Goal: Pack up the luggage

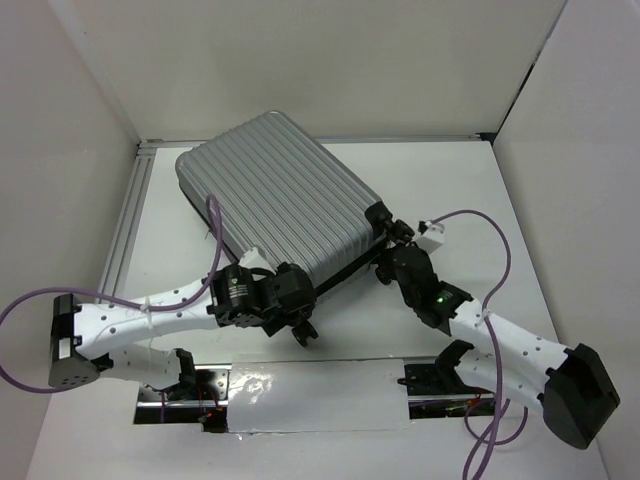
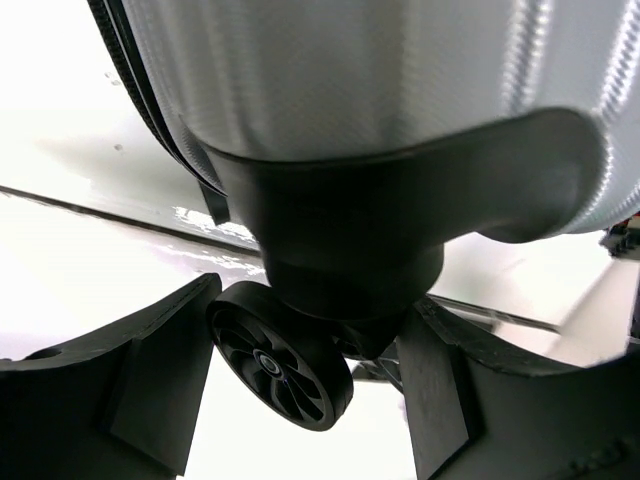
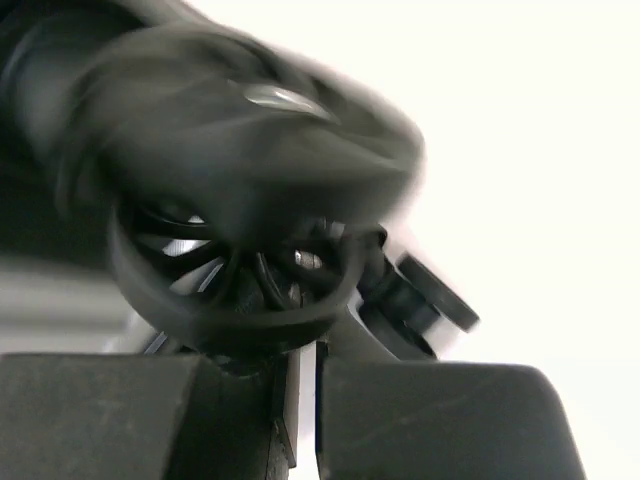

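The luggage (image 1: 275, 190) lies shut on the white table, ribbed silver shell up and turned diagonally, with its wheeled end toward me. My left gripper (image 1: 300, 325) is at the near-left corner. In the left wrist view its fingers (image 2: 150, 370) are closed on either side of a black caster wheel (image 2: 280, 355) under the shell (image 2: 380, 90), gripping it. My right gripper (image 1: 395, 255) is at the near-right corner. In the right wrist view its fingers (image 3: 420, 420) are almost together, leaving a thin slit, right below another black wheel (image 3: 230, 280). My left gripper holds the luggage by that caster wheel.
An aluminium rail (image 1: 125, 220) runs along the table's left side. White walls enclose the back and sides. A white taped strip (image 1: 310, 400) lies between the arm bases. A purple cable with a white plug (image 1: 435, 235) arcs by the right wrist.
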Robot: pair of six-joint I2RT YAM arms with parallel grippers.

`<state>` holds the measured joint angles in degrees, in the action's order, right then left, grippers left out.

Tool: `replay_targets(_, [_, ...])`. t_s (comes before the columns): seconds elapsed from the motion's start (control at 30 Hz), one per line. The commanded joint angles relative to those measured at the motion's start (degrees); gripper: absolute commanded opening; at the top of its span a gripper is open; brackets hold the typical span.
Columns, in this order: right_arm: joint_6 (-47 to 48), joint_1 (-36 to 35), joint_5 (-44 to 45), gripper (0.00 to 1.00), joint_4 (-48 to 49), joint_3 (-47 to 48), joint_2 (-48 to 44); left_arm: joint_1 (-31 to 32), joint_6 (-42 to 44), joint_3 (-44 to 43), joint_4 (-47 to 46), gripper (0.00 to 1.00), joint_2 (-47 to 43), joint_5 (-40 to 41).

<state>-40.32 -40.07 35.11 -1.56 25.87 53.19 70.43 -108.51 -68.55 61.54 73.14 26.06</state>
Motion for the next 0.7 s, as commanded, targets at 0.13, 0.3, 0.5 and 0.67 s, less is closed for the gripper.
replay_targets(0.13, [-3.9, 22.1, -5.5, 0.00, 14.1, -5.6, -2.0, -0.1, -2.6, 7.7, 16.9, 0.00, -6.9, -0.3])
replay_targets(0.3, [2.3, 31.5, -16.6, 0.00, 25.4, -7.4, -0.7, -0.1, -2.6, 8.3, 16.9, 0.00, -8.2, 0.2])
replay_targets(0.5, [4.3, 35.6, -18.1, 0.00, 31.4, -6.9, 4.7, -0.1, -1.4, 9.5, 16.9, 0.00, -8.2, -1.5])
replay_targets(0.67, [9.0, 41.1, -27.6, 0.00, 43.6, -5.2, 12.4, -0.1, -1.4, 12.4, 16.9, 0.00, -11.1, -2.6])
